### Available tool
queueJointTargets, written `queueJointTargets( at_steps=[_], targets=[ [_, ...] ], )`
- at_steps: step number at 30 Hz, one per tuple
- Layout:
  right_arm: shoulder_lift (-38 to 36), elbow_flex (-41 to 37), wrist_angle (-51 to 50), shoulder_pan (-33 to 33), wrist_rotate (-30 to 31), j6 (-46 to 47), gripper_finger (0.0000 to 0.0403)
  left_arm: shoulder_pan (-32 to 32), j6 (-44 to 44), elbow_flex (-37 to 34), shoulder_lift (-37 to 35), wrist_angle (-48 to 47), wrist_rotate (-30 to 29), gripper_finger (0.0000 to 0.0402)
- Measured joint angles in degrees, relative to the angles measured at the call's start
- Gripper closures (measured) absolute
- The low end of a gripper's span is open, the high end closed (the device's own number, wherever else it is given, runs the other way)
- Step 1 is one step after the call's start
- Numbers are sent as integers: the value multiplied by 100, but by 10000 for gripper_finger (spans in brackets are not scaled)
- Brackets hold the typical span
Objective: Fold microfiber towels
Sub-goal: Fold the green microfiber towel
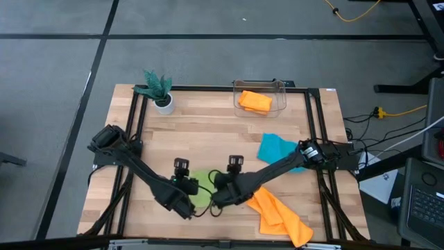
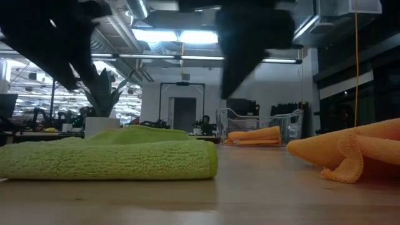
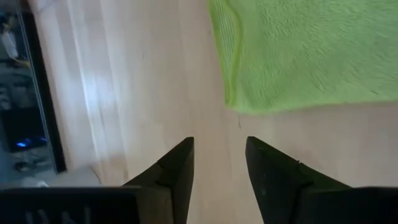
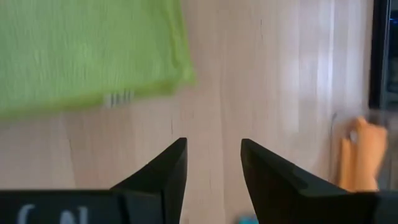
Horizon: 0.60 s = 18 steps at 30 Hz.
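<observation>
The lime green towel (image 1: 200,187) lies flat on the table near the front edge; in the low view (image 2: 109,159) it looks folded in layers. My left gripper (image 3: 219,149) is open above bare wood beside the towel's corner (image 3: 233,102). My right gripper (image 4: 212,152) is open above bare wood by its other far corner. An orange towel (image 1: 277,212) lies crumpled at the front right. A teal-blue towel (image 1: 277,148) lies right of centre. Another orange towel (image 1: 254,101) sits in the clear bin (image 1: 280,97).
A small green plant in a white pot (image 1: 159,90) stands at the back left. The clear plastic bin stands at the back centre. Bare wood lies between the towels and the bin. A black frame (image 1: 135,132) runs around the table.
</observation>
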Motion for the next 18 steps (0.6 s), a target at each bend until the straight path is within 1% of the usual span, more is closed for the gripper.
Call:
queueJointTargets(
  at_steps=[3,9,11,13,15,16,17,18],
  targets=[
    [9,31,-468,136,21,469,253,-173,-462,4,-283,-260,36,264],
    [-41,33,-1522,329,671,1665,261,-576,-1367,4,-1098,-442,-94,264],
    [-179,-91,-1492,378,796,1905,262,-713,-1558,4,-1346,-411,-246,264],
    [-360,-258,-1452,401,788,2112,262,-819,-1737,4,-1545,-403,-366,264],
    [-475,-444,-1520,405,540,2669,262,-930,-1926,4,-1704,-401,-493,264],
    [-485,-544,-1565,385,266,2950,262,-972,-2009,5,-1763,-401,-568,264],
    [-485,-641,-1538,345,-155,3122,262,-1000,-2059,7,-1798,-398,-629,264],
    [-483,-736,-1497,303,-708,3167,262,-1031,-2111,7,-1821,-400,-677,264]
  ],
)
